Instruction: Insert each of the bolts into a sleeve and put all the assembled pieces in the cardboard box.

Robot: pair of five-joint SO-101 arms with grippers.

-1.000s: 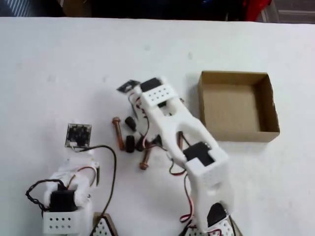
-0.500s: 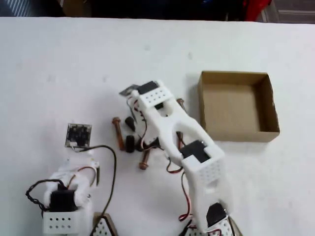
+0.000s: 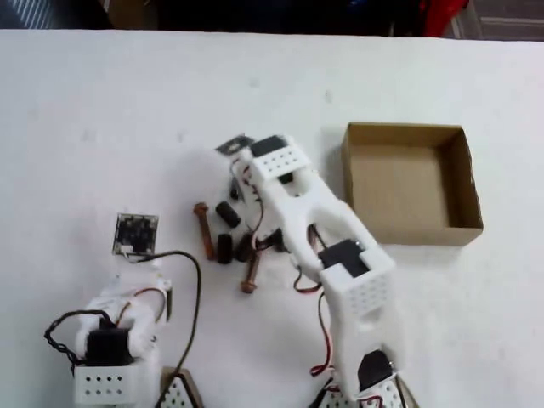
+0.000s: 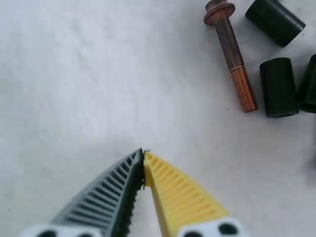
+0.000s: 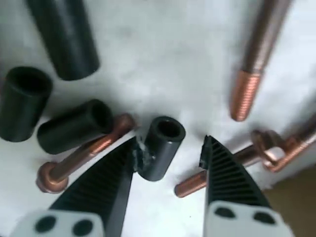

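Right wrist view showed the right pincer [image 5: 170, 144] released, its fingers astride a short black sleeve [image 5: 162, 148] on the desk [image 5: 148, 39]. One finger touched the sleeve's side and the other stood apart from it. That straddle looked like the set-up for a grasp, since a sleeve has to be lifted or steadied before a bolt can go in. Around it lay loose copper bolts (one [image 5: 79, 160] just beside the sleeve, another [image 5: 254, 64] farther off) and three more black sleeves [image 5: 64, 37], none joined as far as I could tell. High view placed this arm [image 3: 314, 229] over the heap of parts, beside the cardboard box [image 3: 399, 183]. The box held nothing, so I judged the task barely begun. Left pincer [image 4: 143, 154] was clenched on nothing, tips together above bare desk, near a bolt [image 4: 231, 59] and two sleeves [image 4: 278, 86]. Probably it hung there to be within reach of a bolt to feed into the sleeve once that was held.
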